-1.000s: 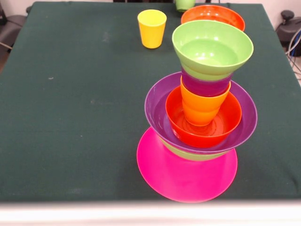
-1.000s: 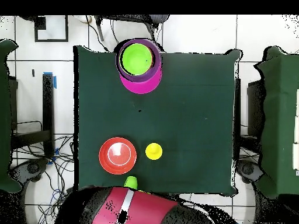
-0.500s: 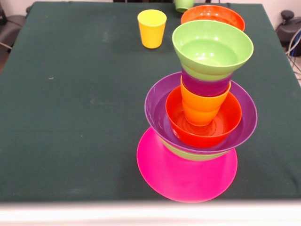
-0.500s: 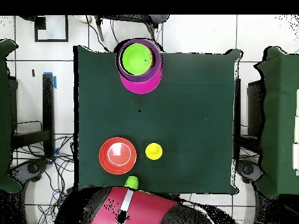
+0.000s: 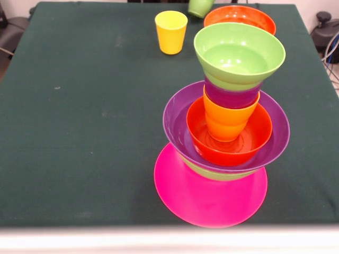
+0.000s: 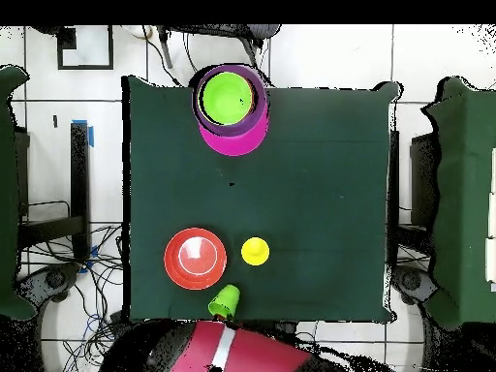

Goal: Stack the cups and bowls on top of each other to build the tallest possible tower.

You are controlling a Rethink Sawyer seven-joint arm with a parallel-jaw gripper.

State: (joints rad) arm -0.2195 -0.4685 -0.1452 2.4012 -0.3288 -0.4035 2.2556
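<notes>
Green cup (image 5: 200, 7) now tilts at the front view's top edge, beside the orange bowl (image 5: 240, 18) and near the yellow cup (image 5: 171, 32), while the tower (image 5: 228, 127) stands unchanged. Overhead, that cup (image 6: 225, 301) has shifted and leans off the table's (image 6: 320, 194) edge by the arm (image 6: 228, 349); likely it is being lifted, though I cannot tell the finger state.

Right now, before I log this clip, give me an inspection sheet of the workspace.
Surface: dark green table, bare between items.
Job's things: tower on pink base, light green bowl on top; loose yellow cup, orange-red bowl, tilted green cup at the table edge.
Clutter: nothing seen.
Grippers: gripper itself not visible; red arm at the edge.
Cables: on the floor.
Surroundings: tiled floor, neighbouring tables.
</notes>
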